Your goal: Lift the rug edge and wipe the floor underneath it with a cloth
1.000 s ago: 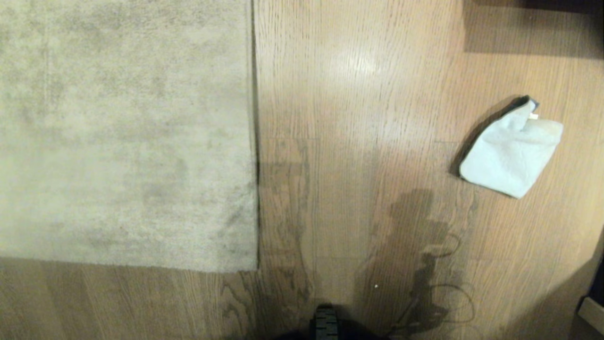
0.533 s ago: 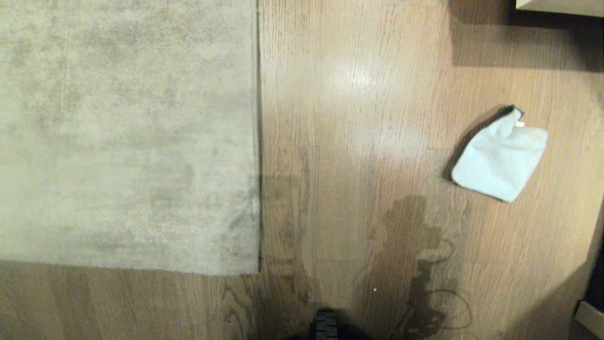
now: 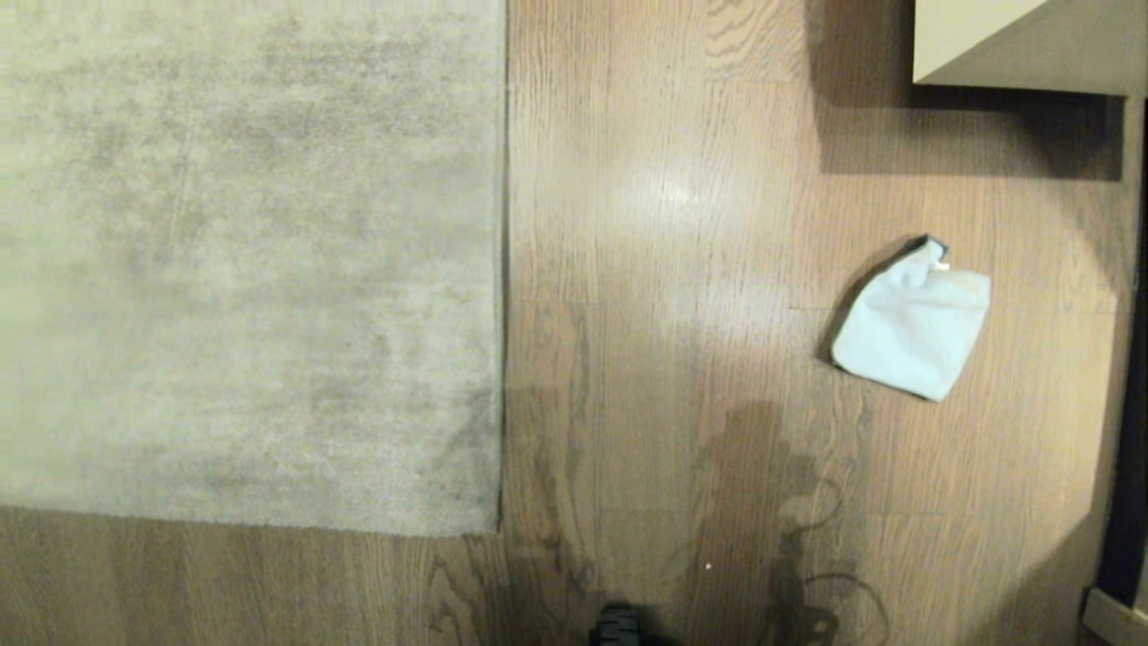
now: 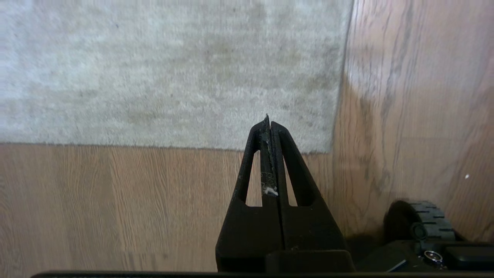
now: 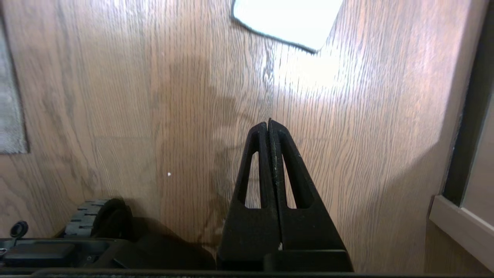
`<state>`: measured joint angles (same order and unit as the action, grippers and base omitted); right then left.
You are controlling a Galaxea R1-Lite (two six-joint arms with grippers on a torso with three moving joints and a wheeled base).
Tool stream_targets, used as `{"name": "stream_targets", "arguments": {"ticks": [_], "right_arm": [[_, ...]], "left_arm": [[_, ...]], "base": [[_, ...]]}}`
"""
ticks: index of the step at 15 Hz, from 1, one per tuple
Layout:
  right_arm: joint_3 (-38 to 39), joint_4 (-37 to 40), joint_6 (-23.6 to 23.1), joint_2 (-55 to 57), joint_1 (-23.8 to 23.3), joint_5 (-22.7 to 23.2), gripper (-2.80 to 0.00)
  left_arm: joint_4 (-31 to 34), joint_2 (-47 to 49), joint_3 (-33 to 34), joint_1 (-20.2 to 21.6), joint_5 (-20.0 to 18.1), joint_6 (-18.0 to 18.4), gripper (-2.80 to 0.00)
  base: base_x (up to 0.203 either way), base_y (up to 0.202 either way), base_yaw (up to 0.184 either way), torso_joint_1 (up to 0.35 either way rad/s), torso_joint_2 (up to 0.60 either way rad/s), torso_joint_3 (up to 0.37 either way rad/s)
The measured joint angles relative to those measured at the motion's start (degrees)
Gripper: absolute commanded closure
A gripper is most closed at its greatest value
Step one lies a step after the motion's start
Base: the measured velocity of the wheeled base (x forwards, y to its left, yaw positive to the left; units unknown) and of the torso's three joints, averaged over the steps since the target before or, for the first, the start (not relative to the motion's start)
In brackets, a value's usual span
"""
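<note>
Wood-grain planks make up the floor (image 3: 682,269) before you, light brown with a soft shine near the middle. On the left side lies one rug, pale beige-grey and mottled. You see the rug edge (image 3: 502,269) run straight toward the robot and end in a square corner close to the near side of the floor; it lies flat on the planks, nothing lifts it.

You have one cloth (image 3: 910,327) on the right side, well apart from the rug, with bare floor between them. It shows its pale bluish-white side up, and a small dark part peeks at its far tip. It is a little crumpled and rests on the floor alone, no gripper touches it.

At the far right corner you see part of one pale cabinet (image 3: 1013,45), which throws a shadow on the planks. No container is visible in any view.

Your left gripper (image 4: 269,119) hangs above the near corner of the rug with its two fingers pressed together, holding nothing. Your right gripper (image 5: 269,123) hangs above bare floor, the cloth beyond its tip, and its fingers are also pressed together and empty. One black wheel of the base (image 4: 428,222) shows beside the left gripper.
</note>
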<state>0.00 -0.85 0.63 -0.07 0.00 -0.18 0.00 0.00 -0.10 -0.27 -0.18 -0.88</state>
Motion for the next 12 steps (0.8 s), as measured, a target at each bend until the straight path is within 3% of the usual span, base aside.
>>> {"name": "stream_targets", "arguments": {"ticks": [12], "right_arm": [[0.0, -0.02, -0.04, 0.0, 0.02, 0.0, 0.0]], "left_arm": [[-0.05, 0.0, 0.0, 0.0, 0.02, -0.05, 0.0]], "base": [[0.0, 0.0, 0.0, 0.003, 0.0, 0.203]]}}
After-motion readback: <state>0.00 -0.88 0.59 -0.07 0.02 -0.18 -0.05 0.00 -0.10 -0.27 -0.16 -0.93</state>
